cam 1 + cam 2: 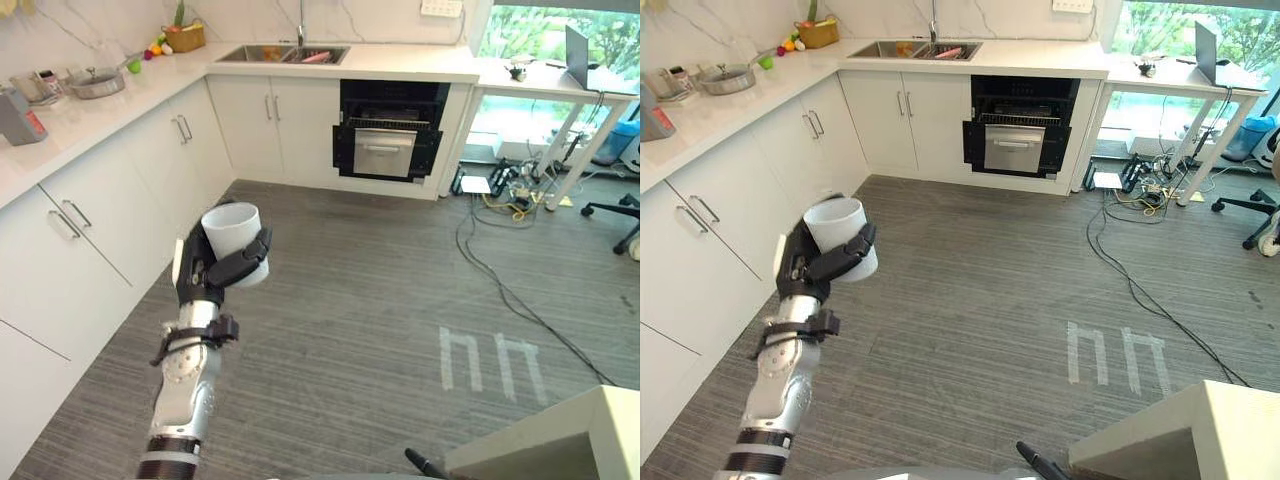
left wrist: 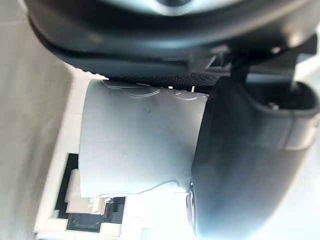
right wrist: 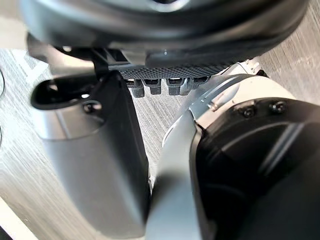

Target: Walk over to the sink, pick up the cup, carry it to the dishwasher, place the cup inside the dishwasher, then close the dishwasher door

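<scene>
Within left robot hand [image 1: 213, 277] sits plain white cup [image 1: 232, 229].

Grey striped floor [image 1: 380, 300] across centre, daylight from 1 o'clock. White L-shaped countertop [image 1: 90, 120] from 9 to 12 o'clock, white cabinets [image 1: 100, 220] with bar handles below. Marble wall [image 1: 100, 25] behind counter. Pan [image 1: 95, 82] at 10 o'clock, basket [image 1: 185, 38] at 11. Window [image 1: 540, 35] at 1 o'clock, greenery outside. White desk [image 1: 560, 85] beneath it, laptop [image 1: 578, 50] on top, cables [image 1: 500, 185] on floor underneath. Office chair base [image 1: 620, 215] at 3. White floor marks [image 1: 490, 360] at 4. Pale box corner [image 1: 560, 440] at 5.
</scene>
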Robot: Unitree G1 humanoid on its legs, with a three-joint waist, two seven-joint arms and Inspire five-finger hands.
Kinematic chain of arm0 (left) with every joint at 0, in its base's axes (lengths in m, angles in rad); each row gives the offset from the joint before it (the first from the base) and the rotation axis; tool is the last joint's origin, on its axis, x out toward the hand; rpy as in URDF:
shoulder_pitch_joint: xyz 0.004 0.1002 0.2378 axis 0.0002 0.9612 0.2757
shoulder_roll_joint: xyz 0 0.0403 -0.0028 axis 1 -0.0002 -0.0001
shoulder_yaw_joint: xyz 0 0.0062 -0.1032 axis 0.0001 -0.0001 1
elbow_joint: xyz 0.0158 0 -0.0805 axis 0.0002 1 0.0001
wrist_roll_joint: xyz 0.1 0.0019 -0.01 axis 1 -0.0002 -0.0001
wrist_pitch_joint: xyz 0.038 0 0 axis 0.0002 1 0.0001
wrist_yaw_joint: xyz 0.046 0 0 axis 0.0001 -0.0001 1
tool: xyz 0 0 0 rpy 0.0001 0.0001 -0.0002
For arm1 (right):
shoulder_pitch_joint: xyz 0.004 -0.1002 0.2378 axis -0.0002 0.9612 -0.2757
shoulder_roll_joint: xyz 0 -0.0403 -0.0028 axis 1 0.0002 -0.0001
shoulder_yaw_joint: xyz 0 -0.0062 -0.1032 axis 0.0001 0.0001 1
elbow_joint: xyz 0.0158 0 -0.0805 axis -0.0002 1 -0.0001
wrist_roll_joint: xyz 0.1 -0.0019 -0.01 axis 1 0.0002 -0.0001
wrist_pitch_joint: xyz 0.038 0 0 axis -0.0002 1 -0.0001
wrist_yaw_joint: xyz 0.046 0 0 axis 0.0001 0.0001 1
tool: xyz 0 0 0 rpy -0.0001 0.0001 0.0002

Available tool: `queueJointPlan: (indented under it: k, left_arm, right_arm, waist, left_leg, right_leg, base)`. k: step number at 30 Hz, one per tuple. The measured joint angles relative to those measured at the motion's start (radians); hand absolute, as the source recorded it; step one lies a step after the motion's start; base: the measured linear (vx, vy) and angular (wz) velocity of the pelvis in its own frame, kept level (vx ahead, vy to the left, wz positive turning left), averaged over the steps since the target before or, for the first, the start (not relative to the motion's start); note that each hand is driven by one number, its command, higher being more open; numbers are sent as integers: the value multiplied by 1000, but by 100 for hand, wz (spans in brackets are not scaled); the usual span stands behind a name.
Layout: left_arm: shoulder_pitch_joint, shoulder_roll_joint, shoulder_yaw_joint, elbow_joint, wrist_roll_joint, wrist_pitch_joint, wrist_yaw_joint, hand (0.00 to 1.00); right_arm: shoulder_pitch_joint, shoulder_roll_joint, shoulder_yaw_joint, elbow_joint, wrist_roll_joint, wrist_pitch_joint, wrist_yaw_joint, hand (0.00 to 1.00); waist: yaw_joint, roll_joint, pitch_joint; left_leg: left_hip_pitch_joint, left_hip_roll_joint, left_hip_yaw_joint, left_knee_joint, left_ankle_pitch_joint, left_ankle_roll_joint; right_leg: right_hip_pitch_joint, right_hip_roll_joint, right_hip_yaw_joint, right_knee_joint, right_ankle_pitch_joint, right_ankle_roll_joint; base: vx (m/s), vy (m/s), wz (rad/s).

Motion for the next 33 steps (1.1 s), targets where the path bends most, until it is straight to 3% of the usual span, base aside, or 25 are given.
queueJointPlan:
  k: [4, 6, 7, 9, 11, 12, 13, 14, 15, 16, 17, 18, 19, 20, 21, 22, 23, 24, 25, 26, 28, 30, 31, 32, 33]
  left_arm:
    - [69, -58, 0, 67, -50, 79, -23, 0]
    - [84, -65, -2, 69, -53, 102, -31, 0]
    - [81, -72, -4, 68, -53, 103, -42, 0]
    - [66, -71, -25, 67, -48, 103, -61, 0]
    - [50, -64, -101, 55, -43, 101, -70, 0]
    - [38, -61, -105, 48, -42, 93, -72, 0]
    - [26, -51, -109, 49, -42, 95, -58, 0]
    - [21, -42, -115, 49, -40, 106, -53, 0]
    - [15, -34, -120, 41, -32, 112, -43, 0]
    - [13, -32, -118, 16, -22, 112, -28, 0]
    - [12, -29, -117, -3, -20, 111, -19, 0]
    - [9, -20, -105, -26, 3, 109, -9, 0]
    - [2, -9, -102, -39, 36, 109, -3, 0]
    - [-8, -5, -103, -44, 63, 109, -1, 0]
    - [-22, 0, -111, -50, 93, 110, 3, 0]
    - [-25, 11, -120, -78, 131, 111, 6, 0]
    - [-25, 15, -123, -91, 136, 113, 8, 0]
    - [-25, 24, -128, -111, 138, 115, 13, 0]
    - [-30, 22, -139, -116, 148, 121, 12, 0]
    - [-27, -3, -146, -118, 153, 127, 11, 0]
    - [-28, -20, -144, -130, 153, 128, 10, 0]
    - [-22, -23, -149, -130, 171, 128, 10, 0]
    - [-16, -34, -151, -131, 219, 127, 14, 0]
    - [-4, -58, -152, -135, 263, 119, 30, 0]
    - [8, -71, -150, -137, 280, 113, 35, 0]
  right_arm:
    - [0, 1, -37, 17, 6, -2, 2, 100]
    - [-8, 4, -47, 33, 5, -11, 0, 100]
    - [-16, 12, -68, 44, 2, -21, 0, 100]
    - [-15, 24, -87, 47, -3, -56, -6, 100]
    - [5, 17, -119, 44, -1, -105, -27, 100]
    - [-5, 18, -129, 43, 0, -116, -31, 100]
    - [-20, 22, -132, 41, 3, -132, -30, 100]
    - [-19, 30, -133, 30, 10, -148, -26, 100]
    - [-16, 34, -125, 16, 13, -183, -13, 100]
    - [-19, 40, -115, -11, 18, -218, -5, 100]
    - [-20, 50, -103, -44, 29, -239, -3, 100]
    - [-22, 60, -70, -117, 45, -252, -7, 100]
    - [-22, 65, -42, -184, 46, -255, -18, 100]
    - [-25, 65, -27, -236, 46, -257, -31, 100]
    - [-30, 63, -9, -303, 46, -264, -47, 100]
    - [-43, 62, 14, -408, 46, -275, -77, 100]
    - [-53, 63, 19, -435, 46, -280, -84, 100]
    - [-66, 61, 27, -468, 46, -289, -89, 100]
    - [-79, 42, 34, -491, 45, -304, -95, 100]
    - [-101, 22, 35, -497, 41, -305, -107, 100]
    - [-112, 32, 50, -568, 38, -303, -120, 100]
    - [-80, 65, 75, -680, 40, -303, -124, 100]
    - [-50, 86, 75, -755, 48, -303, -132, 100]
    - [-28, 98, 74, -814, 61, -303, -141, 100]
    - [-19, 98, 74, -833, 67, -304, -143, 100]
  waist:
    - [5, 14, 8]
    - [8, 20, 8]
    - [13, 21, 8]
    - [22, 0, 16]
    - [25, -13, -12]
    - [37, -22, -1]
    - [31, -35, 10]
    - [25, -37, 9]
    - [25, -38, 8]
    - [26, -34, 11]
    - [30, -32, 15]
    - [29, -36, 14]
    - [25, -45, 18]
    - [20, -53, 26]
    - [13, -40, 41]
    - [5, -57, 36]
    - [4, -77, 34]
    - [5, -115, 31]
    - [-10, -126, 31]
    - [-7, -84, 36]
    - [12, -43, 39]
    - [11, -38, 36]
    - [5, -32, 37]
    - [3, -23, 43]
    - [2, -19, 44]
  left_leg:
    - [-4, 15, 5, 31, -55, 35]
    - [-15, 14, 7, 37, -61, 39]
    - [-31, 10, 7, 56, -68, 40]
    - [-43, -15, 9, 108, -93, 53]
    - [-46, -77, 25, 162, -167, 79]
    - [-43, -94, 32, 188, -188, 85]
    - [-22, -115, 26, 216, -221, 99]
    - [3, -126, 14, 209, -227, 103]
    - [55, -132, -1, 175, -230, 110]
    - [93, -129, -10, 140, -226, 121]
    - [113, -123, -12, 125, -227, 119]
    - [132, -118, -14, 98, -229, 116]
    - [145, -116, -20, 74, -229, 116]
    - [157, -110, -28, 59, -228, 114]
    - [171, -98, -40, 42, -222, 101]
    - [188, -96, -50, 16, -207, 59]
    - [206, -110, -51, 2, -208, 57]
    - [243, -140, -56, -22, -217, 43]
    - [296, -148, -84, -41, -247, 14]
    - [333, -111, -85, -49, -255, 9]
    - [333, -58, -86, 10, -250, 8]
    - [303, -24, -109, 157, -220, -1]
    - [236, 5, -122, 334, -172, -13]
    - [138, 41, -136, 543, -41, -41]
    - [93, 53, -149, 625, 65, -60]
  right_leg:
    - [7, 11, 6, 9, -1, -5]
    - [-24, 2, 7, 54, -26, -3]
    - [-67, -9, 5, 136, -73, 3]
    - [-118, -55, -5, 287, -168, 26]
    - [-142, -157, -47, 472, -247, 93]
    - [-217, -194, -43, 652, -267, 77]
    - [-324, -247, -44, 890, -187, 2]
    - [-348, -267, -43, 971, -119, -30]
    - [-380, -271, -13, 1051, 19, -10]
    - [-421, -264, 5, 1118, 145, -18]
    - [-463, -247, 7, 1165, 82, 0]
    - [-511, -218, -14, 1175, -18, -5]
    - [-544, -193, -32, 1130, -71, -4]
    - [-550, -167, -46, 1063, -95, 4]
    - [-549, -118, -66, 899, -106, 18]
    - [-519, -41, -72, 485, -40, 82]
    - [-503, -34, -85, 343, 2, 91]
    - [-489, -38, -119, 229, 48, 69]
    - [-467, -42, -124, 232, 208, -34]
    - [-456, -11, -141, 268, 224, -50]
    - [-459, 41, -136, 327, 151, -75]
    - [-450, 65, -139, 401, 72, -98]
    - [-423, 79, -151, 412, 29, -103]
    - [-382, 99, -152, 397, 0, -98]
    - [-357, 111, -147, 382, -10, -101]
  base:
    - [-27, -7, -7]
    - [37, 20, 1]
    - [57, 61, 17]
    - [68, 86, 38]
    - [168, 185, 61]
    - [128, 171, 33]
    - [31, 102, 19]
    - [136, 157, 36]
    - [293, 205, 34]
    - [311, 189, 20]
    - [306, 123, 8]
    - [269, 16, 8]
    - [294, -22, 17]
    - [258, -51, 31]
    - [369, -120, 40]
    - [395, -143, 35]
    - [545, -217, 24]
    - [550, -211, 41]
    - [683, -227, 38]
    - [561, -175, 29]
    - [454, -216, -23]
    - [393, -263, -19]
    - [365, -235, -5]
    - [362, -210, -7]
    - [496, -159, -34]
